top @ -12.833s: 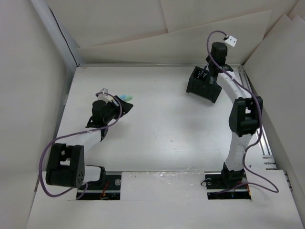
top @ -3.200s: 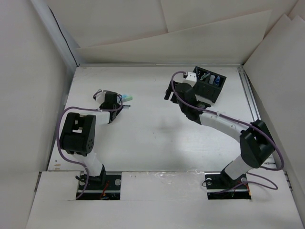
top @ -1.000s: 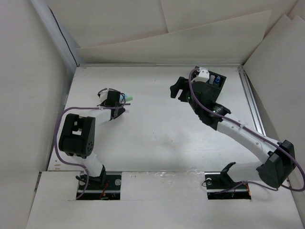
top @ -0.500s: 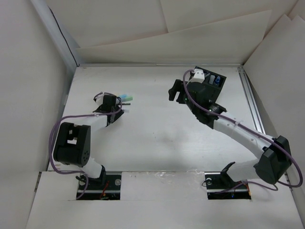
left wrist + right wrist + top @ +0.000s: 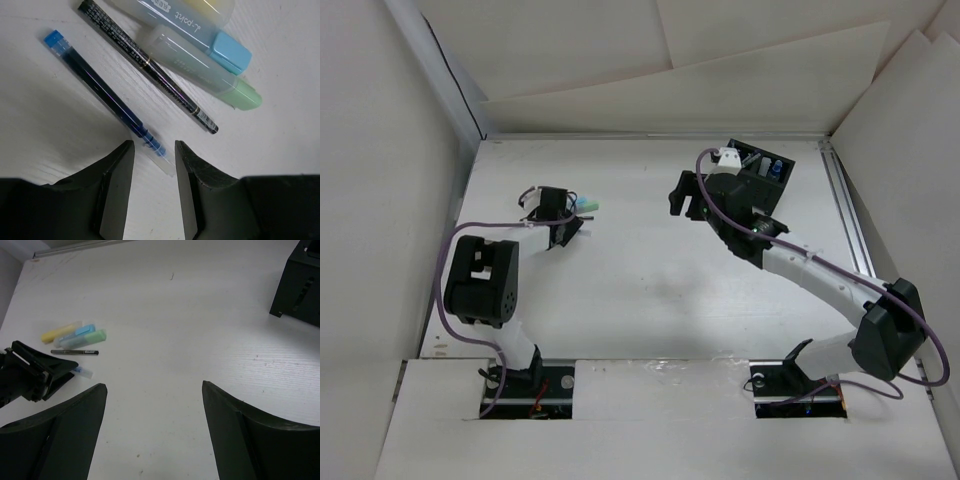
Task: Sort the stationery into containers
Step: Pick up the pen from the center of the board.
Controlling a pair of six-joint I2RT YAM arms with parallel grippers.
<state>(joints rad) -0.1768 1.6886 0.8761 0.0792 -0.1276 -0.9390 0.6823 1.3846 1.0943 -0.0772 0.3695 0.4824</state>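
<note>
1. I am working the pick-up step: my left end effector [image 5: 154, 146] is hovering half-open and empty, straddling the tip of the blue pen [image 5: 100, 90] on the tabletop [image 5: 280, 125].
2. My right end effector [image 5: 152, 386] is hanging wide open, empty.
3. The next move, I judge, is calling for closing squarely on the pen.

I have the pens [image 5: 75, 339] side by side on the table's [image 5: 640, 290] far left, left gripper [image 5: 154, 146] just before them, box [image 5: 776, 170] far right.

Wide bare tabletop [image 5: 650, 290] lies between the left hand [image 5: 154, 147], whose narrow gap straddles the end of the blue pen [image 5: 100, 86], and the organiser box [image 5: 300, 285] at far right; a black pen [image 5: 149, 68] and highlighters [image 5: 200, 67] crowd just beyond.
</note>
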